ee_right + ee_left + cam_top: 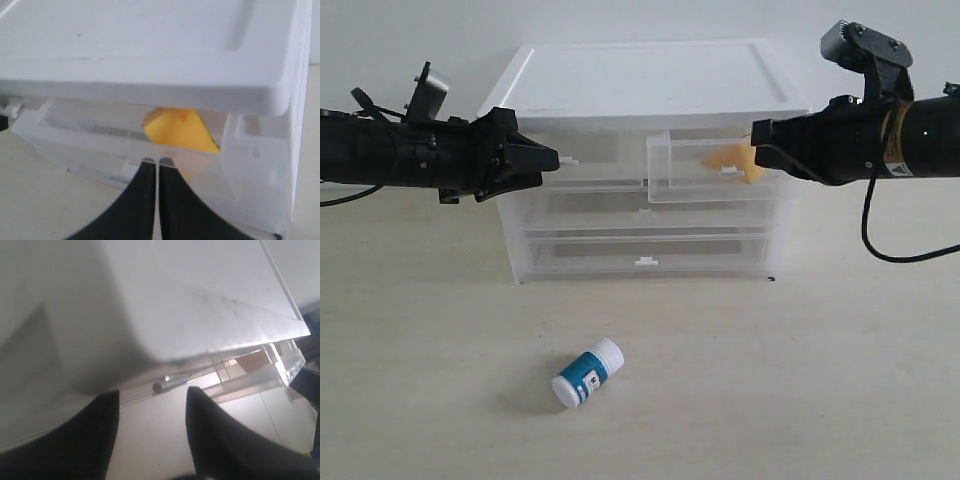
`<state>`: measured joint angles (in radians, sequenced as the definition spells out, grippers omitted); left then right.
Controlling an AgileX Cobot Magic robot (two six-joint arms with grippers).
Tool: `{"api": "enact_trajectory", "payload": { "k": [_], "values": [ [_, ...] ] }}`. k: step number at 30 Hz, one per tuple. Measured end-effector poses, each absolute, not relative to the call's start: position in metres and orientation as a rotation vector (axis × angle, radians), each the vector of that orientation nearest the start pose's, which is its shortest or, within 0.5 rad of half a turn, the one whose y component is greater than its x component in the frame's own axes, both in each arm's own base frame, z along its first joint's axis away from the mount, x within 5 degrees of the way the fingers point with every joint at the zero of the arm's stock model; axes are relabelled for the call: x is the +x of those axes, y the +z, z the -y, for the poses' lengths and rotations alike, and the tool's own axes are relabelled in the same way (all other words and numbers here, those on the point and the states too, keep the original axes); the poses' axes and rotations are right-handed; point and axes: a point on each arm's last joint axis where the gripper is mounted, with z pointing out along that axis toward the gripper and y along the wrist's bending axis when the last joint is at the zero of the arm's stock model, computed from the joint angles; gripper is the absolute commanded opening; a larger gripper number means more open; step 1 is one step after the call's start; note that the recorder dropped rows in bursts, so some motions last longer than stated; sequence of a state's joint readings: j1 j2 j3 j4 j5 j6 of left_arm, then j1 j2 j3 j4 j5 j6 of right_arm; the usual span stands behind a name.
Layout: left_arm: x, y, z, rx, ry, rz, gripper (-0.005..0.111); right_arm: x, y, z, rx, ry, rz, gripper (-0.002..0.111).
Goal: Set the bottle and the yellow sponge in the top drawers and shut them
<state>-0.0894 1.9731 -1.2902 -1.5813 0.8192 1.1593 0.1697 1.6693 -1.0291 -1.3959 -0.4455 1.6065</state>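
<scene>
The bottle [587,372] lies on its side on the table in front of the cabinet [640,85], away from both arms. The yellow sponge [735,160] [180,131] rests inside the top right drawer [690,170] [100,145], which is pulled partly out. My right gripper [758,140] [159,161] is shut with nothing in it, its tips against that drawer's clear wall just before the sponge. The top left drawer [605,150] sits pushed in. My left gripper [556,158] [152,399] is open, with the drawer's small white handle [570,160] [165,385] just off its tips.
Two wider drawers [645,215] below are pushed in, each with a white tab handle [646,262]. The cabinet stands at the back of a pale table [800,380], near a white wall.
</scene>
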Motion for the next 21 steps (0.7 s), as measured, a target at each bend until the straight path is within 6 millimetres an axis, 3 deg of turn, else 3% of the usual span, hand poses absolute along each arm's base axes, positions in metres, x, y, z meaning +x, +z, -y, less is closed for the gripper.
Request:
{"api": "enact_trajectory", "payload": {
  "k": [9,21],
  "values": [
    [0.41,0.211,0.104,0.131,-1.177,-2.166,0.042,0.368,0.252,-0.102,-0.167,0.719,-2.027,0.0],
    [0.41,0.211,0.104,0.131,-1.177,-2.166,0.042,0.361,0.251,-0.109,-0.221,0.828,-2.057,0.0]
  ]
}}
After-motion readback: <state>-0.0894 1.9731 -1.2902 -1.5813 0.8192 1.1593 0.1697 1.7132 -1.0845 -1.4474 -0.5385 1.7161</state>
